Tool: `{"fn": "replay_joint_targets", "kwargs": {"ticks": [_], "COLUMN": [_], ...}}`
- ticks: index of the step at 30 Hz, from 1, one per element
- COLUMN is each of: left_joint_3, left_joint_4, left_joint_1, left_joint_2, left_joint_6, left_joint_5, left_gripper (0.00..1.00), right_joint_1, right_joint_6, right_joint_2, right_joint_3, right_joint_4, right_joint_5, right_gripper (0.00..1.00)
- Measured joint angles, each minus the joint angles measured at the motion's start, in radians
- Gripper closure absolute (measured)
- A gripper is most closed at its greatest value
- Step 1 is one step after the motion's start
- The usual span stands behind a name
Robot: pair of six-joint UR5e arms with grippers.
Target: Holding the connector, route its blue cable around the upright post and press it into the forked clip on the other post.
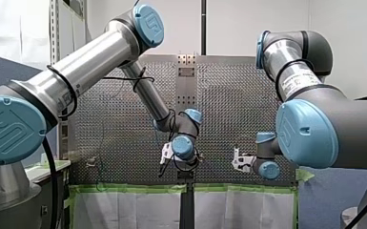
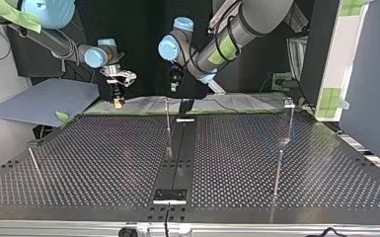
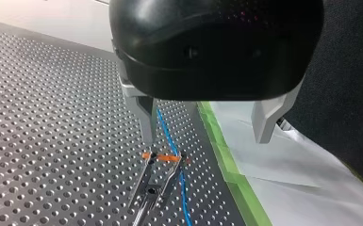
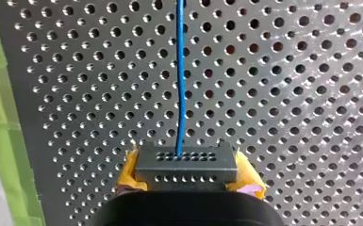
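My right gripper [image 4: 187, 178] pinches the connector [image 4: 186, 162] between its yellow pads [image 4: 128, 170], near the taped edge of the desk [image 4: 311, 94]. The blue cable [image 4: 181, 84] leaves the connector's face and runs straight ahead of that gripper, its long axis along the line of reach over the perforated desk.

My left gripper [image 3: 206, 136] hangs spread and empty right above the forked clip [image 3: 162, 159], so it is clearly the nearer arm to the clip. The cable passes just beside its metal finger [image 3: 146, 120] and crosses the clip's orange-tipped prongs. I cannot tell whether it sits down in the fork or only lies over it.

The coming move likely turns on drawing the connector so that the cable drops between the prongs. In the top view, thin upright posts [image 2: 168, 129] stand on the desk, and green tape [image 3: 224, 155] borders it. The left fingers, so close above the clip, could crowd the cable.
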Motion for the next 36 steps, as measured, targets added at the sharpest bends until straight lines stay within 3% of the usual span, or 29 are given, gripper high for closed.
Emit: {"fn": "replay_joint_targets", "kwargs": {"ticks": [6,11,19,36], "left_joint_3": [-0.006,-0.021,-0.039,-0.077], "left_joint_4": [0.011,0.03,0.033,0.108], "left_joint_1": [-0.001,0.002,0.011,0.009], "left_joint_2": [0.0,0.0,0.0,0.0], "left_joint_6": [-0.013,-0.03,-0.035,-0.039], "left_joint_5": [-0.001,-0.001,0.0,-0.005], "left_gripper": [0.0,0.0,0.0,0.0], "right_joint_1": [0.005,0.008,0.013,0.039], "right_joint_6": [-0.024,-0.033,-0.078,-0.133], "right_joint_2": [0.0,0.0,-0.001,-0.002], "right_joint_3": [0.008,0.03,0.055,0.108], "right_joint_4": [0.02,0.009,0.027,0.0], "right_joint_5": [0.007,0.014,0.036,0.04], "right_gripper": [0.69,0.69,0.69,0.69]}}
